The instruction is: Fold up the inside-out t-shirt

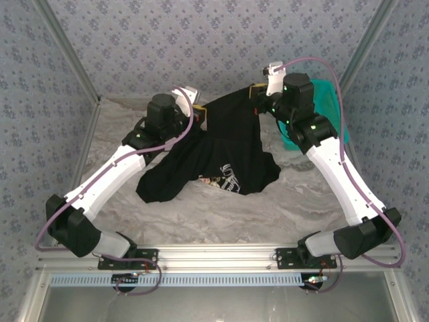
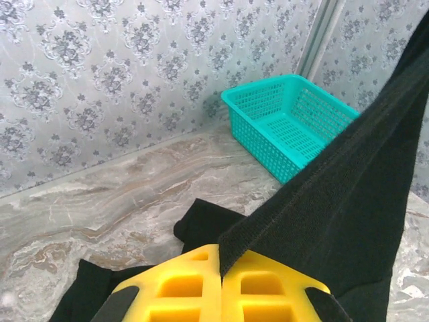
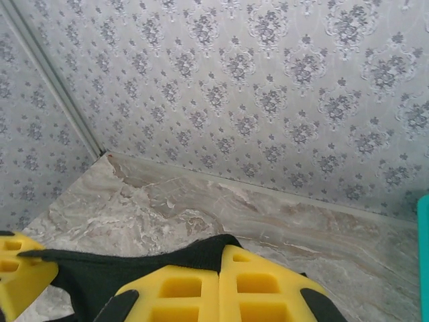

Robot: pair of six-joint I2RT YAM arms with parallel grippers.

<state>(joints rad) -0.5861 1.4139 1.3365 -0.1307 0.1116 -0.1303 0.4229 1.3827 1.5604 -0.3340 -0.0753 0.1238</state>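
Note:
The black t-shirt hangs stretched between both grippers, and its lower part lies on the table with a bit of floral print and white lettering showing. My left gripper is shut on one upper edge of the cloth; in the left wrist view its yellow fingers pinch a hemmed edge of the shirt. My right gripper is shut on the other upper edge; the right wrist view shows the black hem clamped between its fingers.
A teal mesh basket stands at the back right, behind the right arm, seen as the basket in the left wrist view. Patterned walls close in the marble table on three sides.

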